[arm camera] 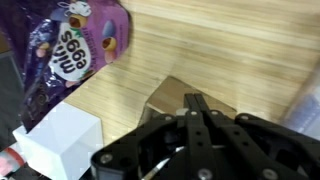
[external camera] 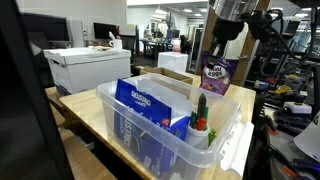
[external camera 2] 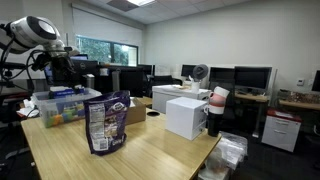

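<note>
Hovering low over the tabletop [arm camera: 240,50], end effector [arm camera: 195,108] clenched tight and grasping nothing, to the side of a brown cardboard box [arm camera: 168,95]. Recording the purple snack bag [arm camera: 75,40] as the nearest loose item: upright on the wood, just beside the cardboard, apart from the fingertips.

Recommended handling, by judgement only:
- Spread the fingers fully before any descent.
- Come down squarely over the crimped top edge of the bag.
- Avoid sideways contact, given a light pouch likely prone to tipping.
- Keep clear of the white box [arm camera: 60,145] close by.

Inspecting containers:
- Clear plastic bin [external camera: 108,95] on the same tabletop, near the bag, holding a blue carton [external camera: 150,100] stood on edge and a small green-and-red item [external camera: 200,118] at one corner, identity not determinable.
- Cardboard box contents largely hidden behind the end effector; cannot tell.
- Bag appearing closed at the top, so far as visible.
</note>
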`<state>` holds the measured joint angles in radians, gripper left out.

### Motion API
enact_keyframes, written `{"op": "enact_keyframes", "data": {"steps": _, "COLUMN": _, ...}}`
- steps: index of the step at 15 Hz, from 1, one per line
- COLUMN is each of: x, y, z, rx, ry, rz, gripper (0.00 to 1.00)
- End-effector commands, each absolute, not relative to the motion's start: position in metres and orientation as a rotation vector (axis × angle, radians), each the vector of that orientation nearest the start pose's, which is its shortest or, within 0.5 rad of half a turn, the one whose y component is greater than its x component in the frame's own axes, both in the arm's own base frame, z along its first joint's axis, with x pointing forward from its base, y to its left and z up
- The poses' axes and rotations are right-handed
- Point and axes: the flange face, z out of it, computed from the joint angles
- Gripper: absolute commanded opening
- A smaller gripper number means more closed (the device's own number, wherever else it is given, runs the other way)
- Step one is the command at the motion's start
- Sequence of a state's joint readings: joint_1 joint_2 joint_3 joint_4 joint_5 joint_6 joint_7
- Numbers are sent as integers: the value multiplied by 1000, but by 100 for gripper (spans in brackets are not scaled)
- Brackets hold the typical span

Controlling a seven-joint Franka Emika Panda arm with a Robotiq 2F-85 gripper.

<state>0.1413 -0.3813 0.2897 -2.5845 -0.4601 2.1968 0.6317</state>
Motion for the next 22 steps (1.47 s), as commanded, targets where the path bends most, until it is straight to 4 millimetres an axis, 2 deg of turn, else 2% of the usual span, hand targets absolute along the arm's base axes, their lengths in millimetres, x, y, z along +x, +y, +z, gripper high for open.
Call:
{"op": "enact_keyframes", "data": {"steps": 1, "x": 366, "y": 119, "z": 389, "rx": -3676, "ry": -168, "rz": -404, "gripper": 3}}
{"op": "enact_keyframes", "data": {"steps": 7, "x": 361, "y": 79, "z": 388, "rx": -3756, "ry": -195, "rz": -464, "gripper": 3}}
{"op": "enact_keyframes", "data": {"steps": 11, "x": 354, "y": 57, "z": 395, "rx": -3830, "ry": -192, "rz": -554, "gripper": 3}}
{"op": "enact_keyframes", "data": {"steps": 15, "x": 346, "y": 40, "z": 404, "rx": -3930, "ry": -246, "rz": -631, "gripper": 3}}
{"op": "enact_keyframes", "data": {"steps": 22, "x": 335, "y": 14, "z": 413, "rx": -4050, "ry": -197, "rz": -665, "gripper": 3}}
